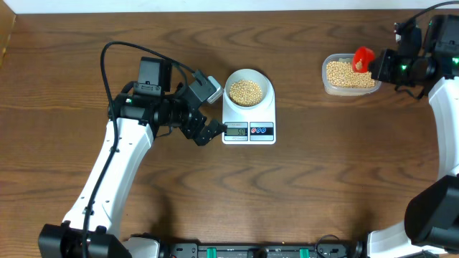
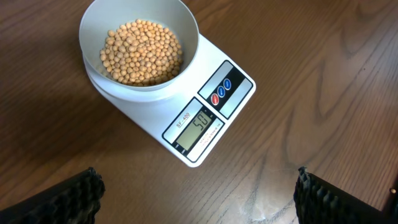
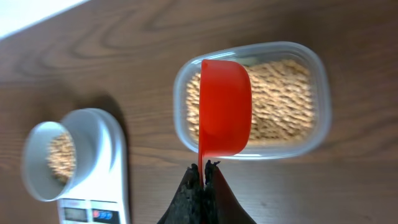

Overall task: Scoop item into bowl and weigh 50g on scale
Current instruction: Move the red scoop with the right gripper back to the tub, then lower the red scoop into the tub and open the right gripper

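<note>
- You are gripping the handle of the red plastic scoop with the right claw clamped on it, above the clear rounded-rectangular plastic container.
- Your left claw is standing wide apart and empty, just beside the front of the flat white rectangular scale.
- The small tan-yellow beans are sitting in the small round white bowl on the scale.
- The grey display appears to be showing the target, so you are probably finishing: check the reading and add nothing more.
</note>
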### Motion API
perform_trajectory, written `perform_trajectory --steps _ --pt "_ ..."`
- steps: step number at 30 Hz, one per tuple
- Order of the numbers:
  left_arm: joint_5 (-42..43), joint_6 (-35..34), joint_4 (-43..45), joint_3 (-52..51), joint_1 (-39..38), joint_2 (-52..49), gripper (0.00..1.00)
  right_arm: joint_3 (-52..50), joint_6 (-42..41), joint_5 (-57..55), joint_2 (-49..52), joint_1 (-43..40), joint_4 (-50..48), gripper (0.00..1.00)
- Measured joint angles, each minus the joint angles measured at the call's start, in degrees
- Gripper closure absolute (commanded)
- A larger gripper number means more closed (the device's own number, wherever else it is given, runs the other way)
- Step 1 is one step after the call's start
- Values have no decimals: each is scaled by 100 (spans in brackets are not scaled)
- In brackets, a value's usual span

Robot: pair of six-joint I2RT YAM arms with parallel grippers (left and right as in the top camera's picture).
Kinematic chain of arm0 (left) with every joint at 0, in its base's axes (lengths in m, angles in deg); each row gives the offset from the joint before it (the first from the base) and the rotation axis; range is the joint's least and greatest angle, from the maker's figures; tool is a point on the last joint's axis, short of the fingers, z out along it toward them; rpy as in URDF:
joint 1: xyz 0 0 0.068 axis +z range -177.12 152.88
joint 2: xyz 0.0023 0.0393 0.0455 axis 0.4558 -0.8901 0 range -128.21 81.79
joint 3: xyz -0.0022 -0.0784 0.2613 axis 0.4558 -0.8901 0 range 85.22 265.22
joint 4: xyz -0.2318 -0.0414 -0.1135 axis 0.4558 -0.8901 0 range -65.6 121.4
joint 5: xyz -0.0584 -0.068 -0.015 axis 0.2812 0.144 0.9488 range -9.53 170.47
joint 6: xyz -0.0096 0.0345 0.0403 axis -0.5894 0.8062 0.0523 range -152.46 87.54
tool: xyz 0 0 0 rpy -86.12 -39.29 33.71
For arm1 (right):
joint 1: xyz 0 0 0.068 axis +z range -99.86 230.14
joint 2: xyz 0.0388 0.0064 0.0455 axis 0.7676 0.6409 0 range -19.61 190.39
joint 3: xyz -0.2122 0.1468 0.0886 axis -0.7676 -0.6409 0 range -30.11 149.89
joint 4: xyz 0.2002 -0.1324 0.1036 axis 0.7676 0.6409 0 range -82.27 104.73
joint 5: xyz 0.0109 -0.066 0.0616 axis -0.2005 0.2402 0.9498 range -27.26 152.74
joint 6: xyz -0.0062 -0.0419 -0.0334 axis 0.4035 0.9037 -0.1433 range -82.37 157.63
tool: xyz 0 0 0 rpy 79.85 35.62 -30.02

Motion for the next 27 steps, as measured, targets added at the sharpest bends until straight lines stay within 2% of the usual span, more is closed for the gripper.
perform_trajectory --steps 8,19,27 --pt "0 2 0 0 0 0 0 0 166 -918 0 444 39 99" --pt "0 0 0 0 0 0 0 0 214 -2806 0 1488 87 99" --pt "0 2 2 0 0 0 0 0 214 -3574 0 1733 116 98"
